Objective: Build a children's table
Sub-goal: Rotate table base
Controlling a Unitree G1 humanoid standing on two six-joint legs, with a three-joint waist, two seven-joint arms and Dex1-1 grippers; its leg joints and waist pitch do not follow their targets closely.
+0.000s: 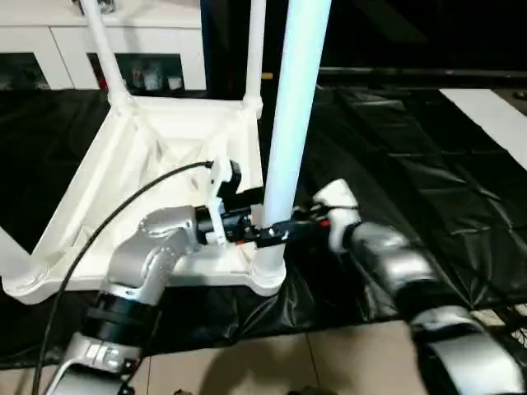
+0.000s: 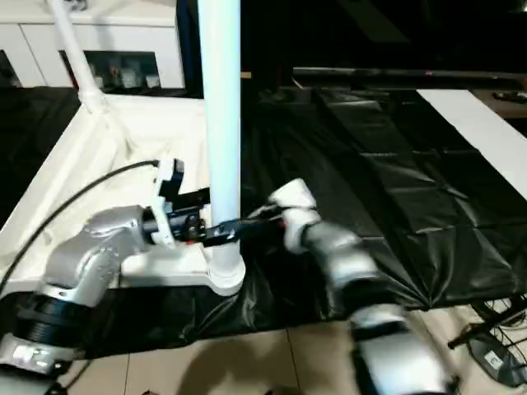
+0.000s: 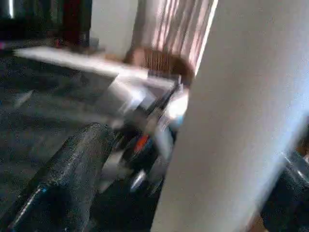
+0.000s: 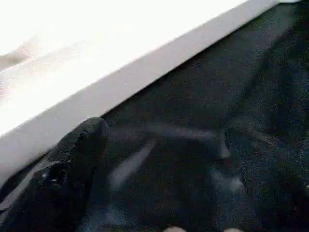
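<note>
We saw the tabletop (image 1: pixel 140 189) lying underside-up on the black sheet (image 1: pixel 412 164), two legs (image 1: pixel 105 49) already standing in its far corner sockets. It looked like light, stiff, smooth plastic, best taken by its rim. The left gripper (image 1: pixel 276 234) reached to the base of the near-right corner's leg (image 1: pixel 296 99), jaws wide; in the wrist view the tube seemed to stand between the fingers (image 3: pixel 67 179), unclamped. That slippery tube wanted a low hold. The right gripper (image 1: pixel 317 216), jaws apart and empty, hovered just beside it. A white cabinet (image 1: pixel 49 45) stood behind.
</note>
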